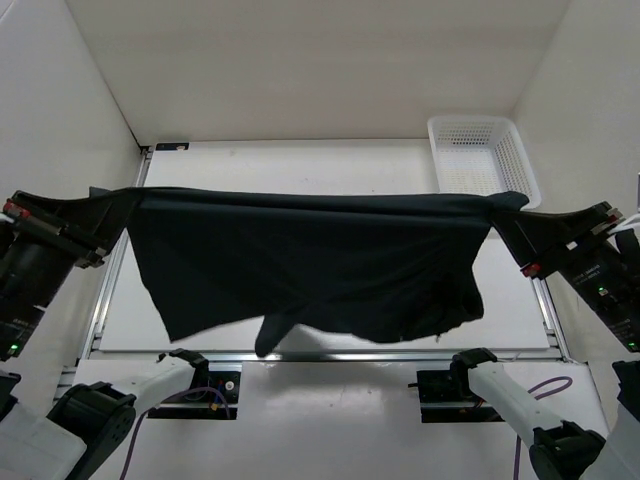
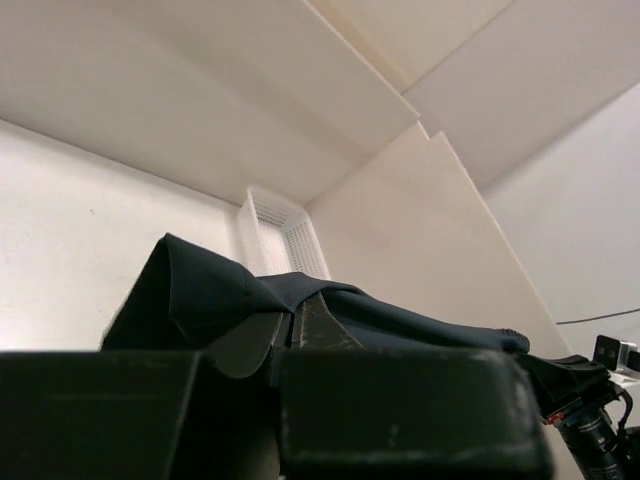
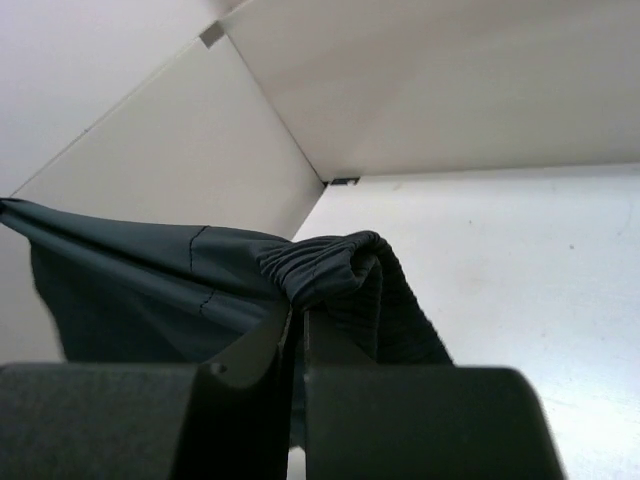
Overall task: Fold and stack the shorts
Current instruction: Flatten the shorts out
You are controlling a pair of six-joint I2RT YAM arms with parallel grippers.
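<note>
Item: dark shorts (image 1: 310,260). They are off the table (image 1: 300,160), held in the air and spread as one sheet. The long axis runs left to right across the workspace. The upper edge is pulled taut and near level between the two grippers. The rest hangs down in an uneven lower edge, with one fold dangling lowest near the middle. The right wrist view shows ribbed, gathered elastic (image 3: 330,265) bunched at the right-hand end.

Container: a white mesh basket (image 1: 480,160) stands at the far right corner of the table. The shorts are outside it. In the overhead view their right end sits in front of its near rim.

Left gripper (image 1: 122,202): jaws clenched on the left corner of the fabric. The wrist view shows cloth (image 2: 200,290) pinched where the fingers (image 2: 250,345) meet. The arm is raised at the left side, its forearm pointing inward and roughly level.

Right gripper (image 1: 507,213): jaws clamped on the right corner, with the elastic wrapped over the fingers (image 3: 255,350). The arm is raised at the right side, its forearm pointing inward toward its counterpart. Both grippers are at about the same height, well apart.
</note>
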